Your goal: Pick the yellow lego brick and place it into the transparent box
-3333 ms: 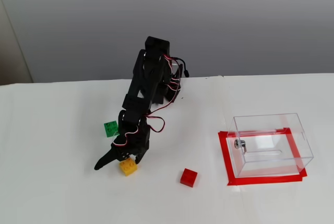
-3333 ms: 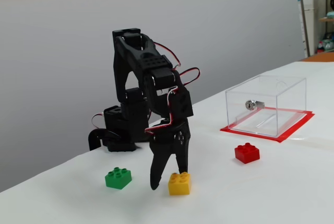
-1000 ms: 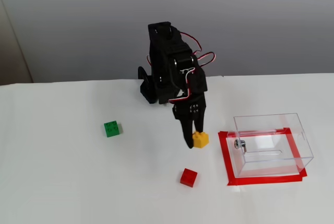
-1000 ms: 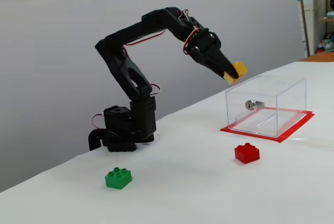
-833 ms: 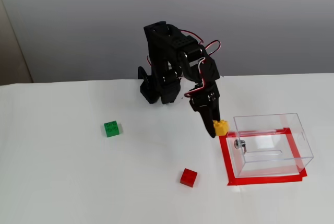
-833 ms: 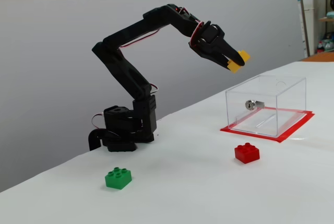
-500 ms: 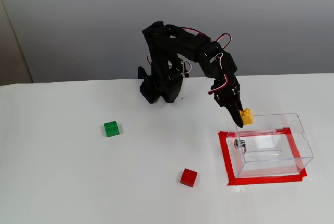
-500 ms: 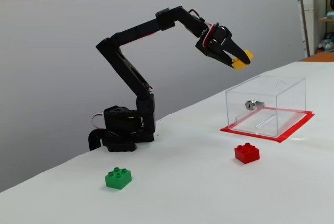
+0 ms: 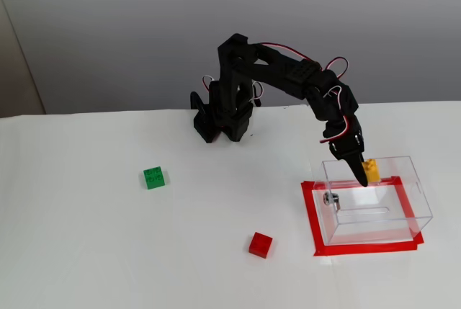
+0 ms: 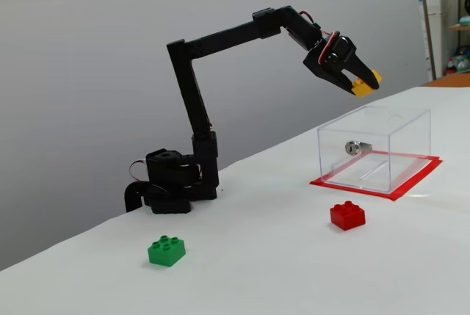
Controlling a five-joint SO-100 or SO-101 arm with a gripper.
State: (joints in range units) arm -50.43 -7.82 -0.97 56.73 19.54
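Fixed view from above: the gripper (image 9: 362, 173) is clamped on the yellow lego brick (image 9: 371, 168), over the far left part of the transparent box (image 9: 414, 188), which sits on red tape (image 9: 310, 212)
Bystanders there: the red brick (image 9: 261, 244) lies near and left of the box, the green brick (image 9: 153, 177) far off left (neither matters here)
Fixed view from the side: the arm is stretched out high, the gripper (image 10: 361, 84) pinching the yellow lego brick (image 10: 364, 84) clear above the transparent box (image 10: 382, 146)
Step in hand: carrying, at the drop point by my judgement
Next move: likely centre over the opening, perhaps lower a little, then part the jaws
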